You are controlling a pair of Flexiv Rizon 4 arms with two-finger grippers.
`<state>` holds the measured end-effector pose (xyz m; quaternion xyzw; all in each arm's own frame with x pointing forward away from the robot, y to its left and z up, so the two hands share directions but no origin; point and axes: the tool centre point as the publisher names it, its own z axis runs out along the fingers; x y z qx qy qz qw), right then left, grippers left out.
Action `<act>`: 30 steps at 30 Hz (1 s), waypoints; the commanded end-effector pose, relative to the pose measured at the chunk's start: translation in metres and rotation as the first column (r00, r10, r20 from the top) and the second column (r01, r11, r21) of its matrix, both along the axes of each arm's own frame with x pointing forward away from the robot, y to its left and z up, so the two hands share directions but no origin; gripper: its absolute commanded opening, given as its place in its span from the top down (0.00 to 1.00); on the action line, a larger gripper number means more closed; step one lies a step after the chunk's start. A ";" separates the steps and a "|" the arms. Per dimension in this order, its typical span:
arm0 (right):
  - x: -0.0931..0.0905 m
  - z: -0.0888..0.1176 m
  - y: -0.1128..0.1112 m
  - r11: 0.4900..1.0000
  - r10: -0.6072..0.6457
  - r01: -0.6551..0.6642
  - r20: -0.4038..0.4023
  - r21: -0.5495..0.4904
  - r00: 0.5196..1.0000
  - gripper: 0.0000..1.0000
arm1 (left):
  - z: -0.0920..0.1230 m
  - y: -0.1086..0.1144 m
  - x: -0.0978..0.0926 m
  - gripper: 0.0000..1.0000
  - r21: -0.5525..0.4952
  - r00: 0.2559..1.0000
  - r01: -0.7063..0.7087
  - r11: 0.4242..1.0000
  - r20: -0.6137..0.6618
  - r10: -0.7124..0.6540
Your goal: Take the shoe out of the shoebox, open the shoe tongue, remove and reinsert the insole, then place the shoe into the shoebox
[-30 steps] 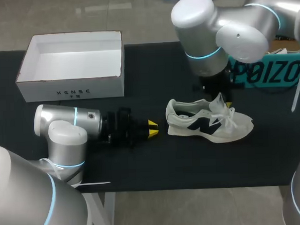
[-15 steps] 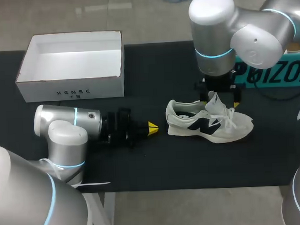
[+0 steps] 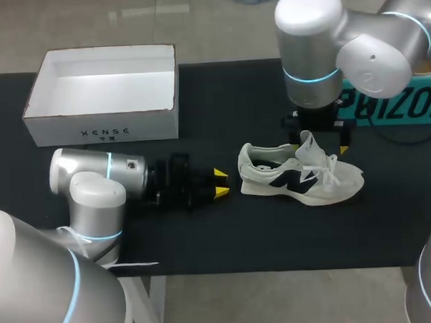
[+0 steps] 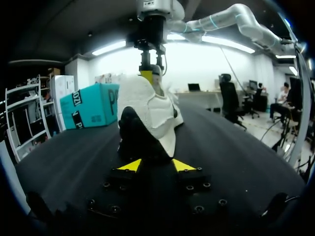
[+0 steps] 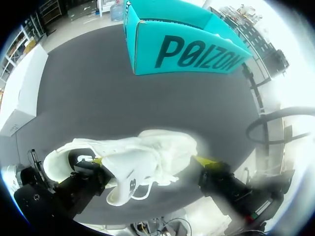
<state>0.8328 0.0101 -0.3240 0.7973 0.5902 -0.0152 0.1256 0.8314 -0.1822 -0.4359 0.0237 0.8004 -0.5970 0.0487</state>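
A white sneaker (image 3: 295, 178) with a dark side mark lies on the black table mat, toe to the right, tongue (image 3: 308, 144) pulled upright. My right gripper (image 3: 320, 144) hangs open just above the tongue; in the right wrist view its fingers (image 5: 204, 161) stand wide on either side of the sneaker (image 5: 138, 157), holding nothing. My left gripper (image 3: 219, 183) lies low on the mat left of the heel, a short gap away. It is open, and the heel (image 4: 142, 132) sits just ahead of the left gripper (image 4: 156, 165). The white shoebox (image 3: 105, 95) stands open at the back left.
A teal box (image 3: 392, 104) stands at the back right behind my right arm, and it shows beyond the sneaker as the teal box (image 5: 182, 46). Bare mat lies in front of the sneaker and between it and the shoebox.
My right gripper opened wide, let go of the tongue, and its arm shifted a little to the right and up. My left gripper's tips shut, then parted again. The sneaker stayed put.
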 end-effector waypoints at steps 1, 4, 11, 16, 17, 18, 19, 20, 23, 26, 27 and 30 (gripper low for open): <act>-0.001 -0.002 -0.003 1.000 0.001 -0.001 -0.001 0.010 1.000 0.00 | 0.006 0.003 0.002 0.00 0.006 1.000 0.013 1.000 0.002 -0.013; 0.000 -0.002 -0.003 1.000 0.003 -0.003 -0.003 0.013 1.000 0.00 | 0.010 0.002 0.002 0.00 0.005 1.000 0.020 1.000 0.004 -0.020; 0.000 -0.002 -0.003 1.000 0.009 -0.009 -0.003 0.014 1.000 0.00 | 0.010 -0.003 0.004 0.00 0.013 0.999 0.046 0.999 0.008 -0.046; 0.000 -0.002 -0.003 1.000 0.012 -0.011 -0.005 0.012 1.000 0.00 | 0.015 -0.009 0.012 0.00 0.015 0.997 0.070 0.997 0.016 -0.070; -0.001 -0.002 -0.004 1.000 0.012 -0.012 -0.006 0.011 1.000 0.00 | 0.016 -0.012 0.013 0.00 0.015 0.997 0.077 0.997 0.019 -0.078; -0.001 -0.002 -0.004 1.000 0.013 -0.013 -0.006 0.011 1.000 0.00 | 0.016 -0.014 0.015 0.00 0.018 0.996 0.083 0.996 0.022 -0.083; -0.002 -0.002 -0.005 1.000 0.013 -0.013 -0.006 0.011 1.000 0.00 | 0.016 -0.016 0.016 0.00 0.022 0.996 0.085 0.996 0.025 -0.086; -0.002 -0.002 -0.006 1.000 0.012 -0.012 -0.006 0.011 1.000 0.00 | 0.016 -0.018 0.017 0.00 0.025 0.996 0.086 0.996 0.027 -0.087; -0.004 -0.002 -0.009 1.000 0.011 -0.011 -0.007 0.011 1.000 0.00 | 0.015 -0.022 0.021 0.00 0.035 0.995 0.098 0.995 0.030 -0.099; -0.006 -0.003 -0.012 1.000 0.009 -0.009 -0.010 0.011 1.000 0.00 | 0.012 -0.025 0.025 0.00 0.057 0.993 0.110 0.992 0.031 -0.111; -0.006 -0.004 -0.012 1.000 0.008 -0.008 -0.011 0.011 1.000 0.00 | 0.011 -0.025 0.026 0.00 0.059 0.993 0.109 0.992 0.028 -0.111; -0.008 -0.005 -0.015 1.000 0.006 -0.006 -0.014 0.011 1.000 0.00 | 0.009 -0.025 0.029 0.00 0.075 0.993 0.117 0.990 0.022 -0.119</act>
